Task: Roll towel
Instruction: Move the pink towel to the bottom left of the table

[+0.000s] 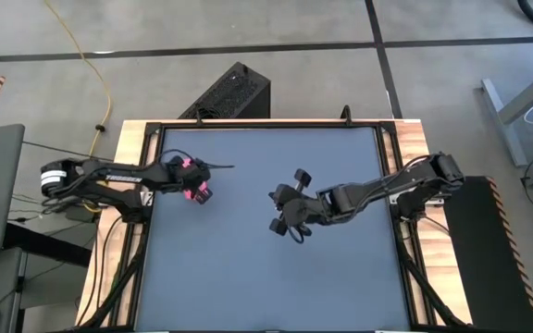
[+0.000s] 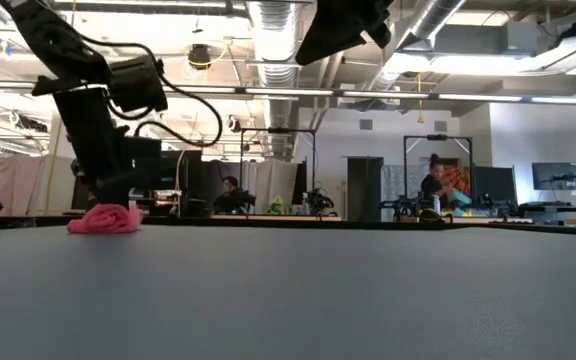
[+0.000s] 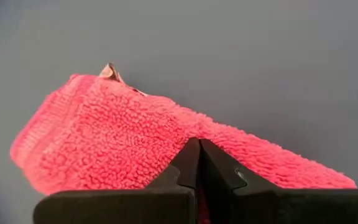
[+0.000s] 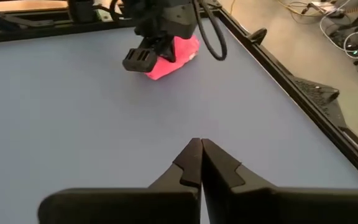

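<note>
The pink towel (image 3: 117,143) lies bunched into a thick roll on the dark grey table (image 1: 266,277), near its left edge. It also shows in the low view (image 2: 103,220) and in the right wrist view (image 4: 173,56). My left gripper (image 3: 197,149) stands right over it with its fingers shut; from above (image 1: 192,180) pink shows on both sides of it. My right gripper (image 4: 197,149) is shut and empty above the middle of the table (image 1: 283,211), well away from the towel. My left gripper comes at the towel from above, pointing down, its shut fingertips (image 3: 188,158) against the top of the roll near its middle (image 3: 166,140). No cloth shows between the fingers. The towel lies on the table under them.
The table has a black frame and a wooden border (image 1: 128,139). A black box (image 1: 234,92) stands on the floor beyond the far edge. Bare table surface lies between the two grippers and toward the near edge.
</note>
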Robot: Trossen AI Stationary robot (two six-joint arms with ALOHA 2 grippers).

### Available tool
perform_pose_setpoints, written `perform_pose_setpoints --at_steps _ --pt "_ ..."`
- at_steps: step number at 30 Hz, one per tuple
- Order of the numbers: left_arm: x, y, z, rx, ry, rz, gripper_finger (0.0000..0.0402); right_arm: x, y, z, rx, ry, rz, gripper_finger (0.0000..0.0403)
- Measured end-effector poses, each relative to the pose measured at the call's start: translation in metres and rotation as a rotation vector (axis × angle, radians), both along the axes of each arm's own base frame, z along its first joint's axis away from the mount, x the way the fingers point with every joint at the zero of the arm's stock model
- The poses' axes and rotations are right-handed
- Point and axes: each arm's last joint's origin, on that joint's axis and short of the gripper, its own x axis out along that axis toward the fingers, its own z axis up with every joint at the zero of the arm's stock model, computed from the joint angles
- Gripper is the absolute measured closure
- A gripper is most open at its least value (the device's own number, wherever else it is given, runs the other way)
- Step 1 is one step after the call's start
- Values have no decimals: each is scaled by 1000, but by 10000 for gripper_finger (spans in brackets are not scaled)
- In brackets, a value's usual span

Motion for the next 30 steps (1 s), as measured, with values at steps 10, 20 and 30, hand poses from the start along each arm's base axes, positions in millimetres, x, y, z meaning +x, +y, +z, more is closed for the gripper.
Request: perform_pose_setpoints --at_steps 10,20,30 --pt "2 -38 -9 -155 68 -87 401 -2 10 0 6 2 33 374" --pt "-7 -87 -2 -284 20 -107 401 -7 28 0 21 -7 74 378" --pt "-16 -132 -2 -332 -53 -117 401 -11 41 0 55 -28 84 378"
